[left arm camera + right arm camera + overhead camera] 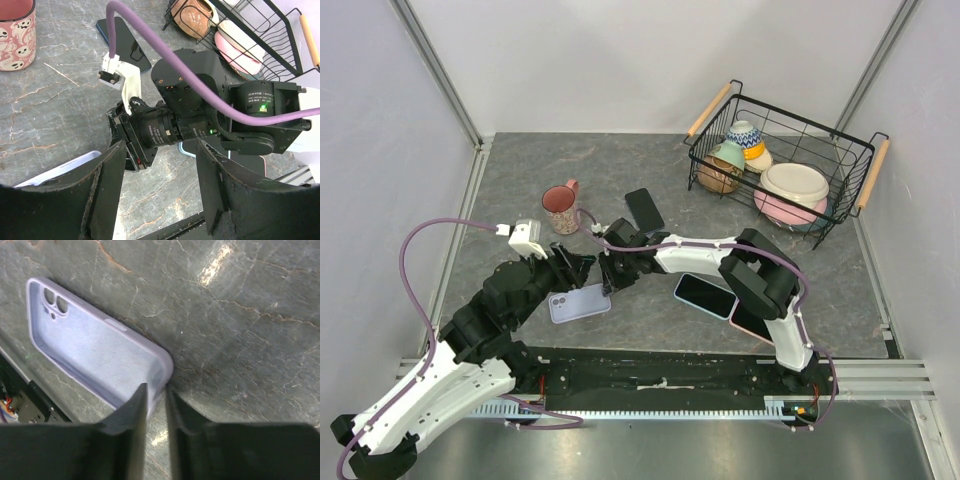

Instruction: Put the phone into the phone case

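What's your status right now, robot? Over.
Left gripper open, empty. Right gripper pinching lilac phone case at its corner wall. Nearest phone lies apart on table, untouched. Nothing inside the case.

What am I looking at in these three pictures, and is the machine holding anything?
These are two robot arms bolted to a grey marbled table. One picture looks down from above. The other two come from a camera on each arm's wrist. On the table lie a lilac silicone phone case, a black phone, a pale-rimmed dark-screened phone, a pink ghost-print mug and a black wire basket of bowls. The right gripper appears to pinch the case's corner wall. The left gripper is open and holds nothing.
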